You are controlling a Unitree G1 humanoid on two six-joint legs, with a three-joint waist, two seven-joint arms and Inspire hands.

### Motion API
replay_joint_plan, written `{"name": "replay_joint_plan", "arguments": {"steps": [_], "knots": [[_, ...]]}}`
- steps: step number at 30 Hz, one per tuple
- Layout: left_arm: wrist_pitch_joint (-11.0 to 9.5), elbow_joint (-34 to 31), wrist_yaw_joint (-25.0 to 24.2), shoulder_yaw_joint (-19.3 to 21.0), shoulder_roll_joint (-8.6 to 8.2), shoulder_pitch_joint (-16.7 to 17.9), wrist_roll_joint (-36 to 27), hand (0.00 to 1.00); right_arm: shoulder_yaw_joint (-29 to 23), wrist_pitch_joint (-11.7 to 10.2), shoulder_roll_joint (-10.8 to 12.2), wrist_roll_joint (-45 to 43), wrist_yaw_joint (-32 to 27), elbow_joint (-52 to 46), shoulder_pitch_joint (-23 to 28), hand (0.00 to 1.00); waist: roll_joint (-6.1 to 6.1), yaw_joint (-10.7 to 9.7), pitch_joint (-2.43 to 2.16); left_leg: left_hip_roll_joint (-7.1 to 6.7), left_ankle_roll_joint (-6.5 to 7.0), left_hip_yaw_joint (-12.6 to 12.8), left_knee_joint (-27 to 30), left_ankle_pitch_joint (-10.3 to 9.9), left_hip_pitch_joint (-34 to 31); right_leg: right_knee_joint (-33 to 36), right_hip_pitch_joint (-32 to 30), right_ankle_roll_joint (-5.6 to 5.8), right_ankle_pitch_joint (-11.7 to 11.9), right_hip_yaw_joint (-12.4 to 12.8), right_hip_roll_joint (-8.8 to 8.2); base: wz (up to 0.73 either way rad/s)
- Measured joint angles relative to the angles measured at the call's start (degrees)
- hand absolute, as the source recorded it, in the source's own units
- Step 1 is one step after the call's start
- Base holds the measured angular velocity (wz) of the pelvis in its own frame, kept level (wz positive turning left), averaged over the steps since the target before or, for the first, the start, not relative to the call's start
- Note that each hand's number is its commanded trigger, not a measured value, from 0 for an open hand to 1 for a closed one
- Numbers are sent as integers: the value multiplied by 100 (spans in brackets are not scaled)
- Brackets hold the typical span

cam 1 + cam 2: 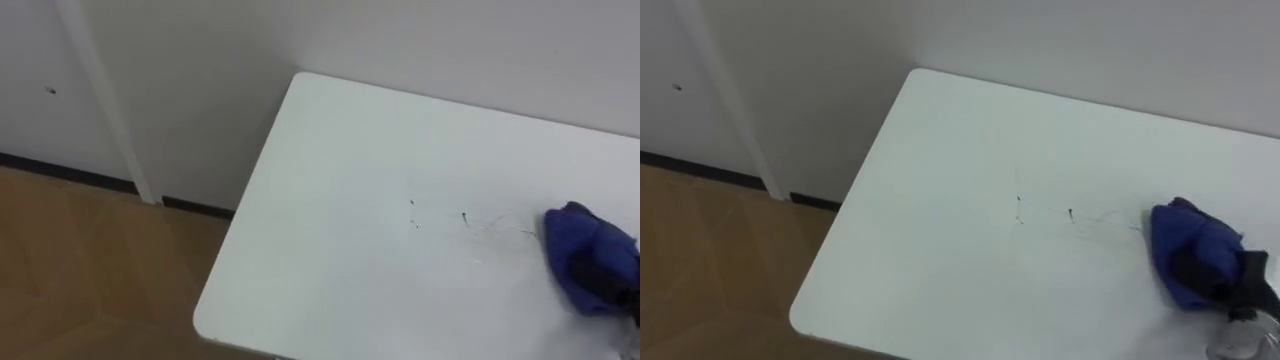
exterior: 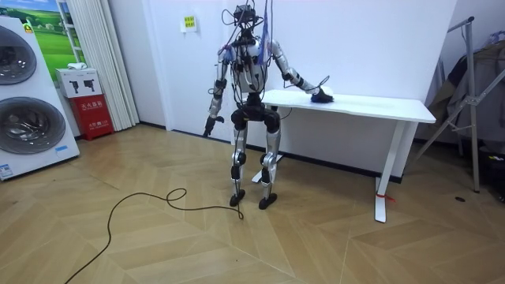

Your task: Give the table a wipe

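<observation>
A white table (image 1: 330,200) stands against the wall, and I stand at its left end (image 2: 272,96). Thin dark marks (image 1: 415,215) streak its top near the middle. Just right of the marks lies a blue cloth (image 1: 572,235), bunched up on the tabletop. My right hand (image 1: 605,280) comes in from the right with its dark fingers curled into the cloth, pressing it on the table. The cloth covers part of the hand. In the room view my left hand (image 2: 209,126) hangs at my side, away from the table.
The table's left edge and rounded front corner (image 1: 205,325) drop to wooden floor (image 1: 90,270). A white wall runs right behind the table. Washing machines (image 2: 28,102) and a red box (image 2: 91,106) stand at the room view's left, a metal rack (image 2: 473,102) at its right.
</observation>
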Motion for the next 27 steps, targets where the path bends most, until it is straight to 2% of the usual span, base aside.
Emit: {"name": "replay_joint_plan", "arguments": {"steps": [4,5,6,7,9,10,11,12,14,15,16,17,19,21,22,24,26,27], "knots": [[4,1,-2,-381,-36,-247,-7,0,284,182,57,-99,-12,-143,-23,100,-37,15,15,4,1,87,-4,-2,9,9,-26,-1,1,77,4,-10],[9,2,-3,-470,-45,-377,-79,0,444,382,86,-282,-4,-391,-26,100,-26,80,16,15,4,133,-8,-6,22,13,-42,-11,9,151,27,-29],[9,2,-2,-575,-46,-535,-181,0,709,673,121,-646,50,-782,-24,100,-20,159,19,33,4,208,-24,-6,6,54,-126,-29,24,222,54,-40],[16,3,-1,-623,-47,-615,-221,0,881,817,149,-884,105,-1051,-27,100,-8,209,25,46,4,244,-40,-6,-1,104,-185,-41,31,281,68,-56],[57,78,-4,-999,-78,-984,-420,0,1872,1233,334,-1872,469,-2191,-52,100,44,444,24,86,-5,398,-18,0,-8,200,-341,-110,86,454,123,-59],[58,122,-11,-1091,-90,-1083,-434,0,2194,1311,403,-2104,603,-2457,-114,100,41,454,26,90,-11,405,-15,4,-8,207,-347,-116,89,471,131,-29],[59,189,-39,-1254,-113,-1269,-431,0,2765,1393,568,-2501,886,-2868,-310,100,63,496,32,110,-25,425,-25,11,-7,203,-362,-143,106,495,162,-12],[22,306,-98,-1329,-149,-1436,-432,0,3217,1359,790,-2715,1125,-3052,-581,100,67,626,35,126,-41,436,-35,21,-15,195,-382,-160,116,497,179,-4],[-22,321,-122,-1349,-287,-1609,-433,0,3484,1158,1100,-2832,1385,-3115,-886,100,101,766,59,126,-55,378,-57,29,-33,190,-390,-163,117,453,174,16],[-56,269,-138,-1359,-352,-1608,-495,0,3614,1056,1168,-2831,1458,-3063,-1044,100,152,927,77,117,-54,347,-73,30,-36,183,-381,-154,112,439,163,23],[-58,219,-141,-1363,-356,-1576,-566,0,3641,1000,1174,-2810,1492,-3042,-1071,100,165,974,76,114,-53,324,-78,31,-54,174,-381,-148,108,409,154,37],[-39,130,-138,-1346,-309,-1409,-637,0,3628,961,1165,-2760,1527,-3046,-1045,100,167,971,71,102,-46,192,-67,35,-116,163,-381,-140,103,267,121,48],[12,123,-102,-1277,-219,-1120,-648,0,3390,867,1141,-2570,1486,-2991,-917,100,167,908,72,87,-40,90,-3,39,-190,155,-376,-139,103,120,80,46],[47,128,-75,-1045,-177,-717,-597,0,2897,456,1139,-2261,1142,-2702,-547,100,165,691,70,22,-33,-29,13,44,-165,-24,-202,-97,83,18,25,50],[46,128,-76,-956,-173,-639,-588,0,2733,347,1138,-2126,1044,-2635,-433,100,148,657,58,0,-32,-28,13,44,-155,-54,-163,-60,68,-12,-2,50],[44,136,-75,-572,-160,-331,-346,0,2051,-51,1140,-1585,654,-2268,-17,100,134,470,48,-64,-31,-24,15,45,-61,-120,36,20,23,-45,-72,38],[50,106,-74,-304,-134,-183,-53,0,1489,-218,1099,-1302,371,-2040,268,100,88,301,16,-94,-18,50,15,52,-51,-109,92,106,-30,-50,-143,31],[75,109,-73,-144,-112,-157,63,0,1123,-269,1029,-1258,274,-1781,298,100,76,215,5,-100,-10,51,16,56,-42,-104,116,107,-31,-26,-160,17]]}}
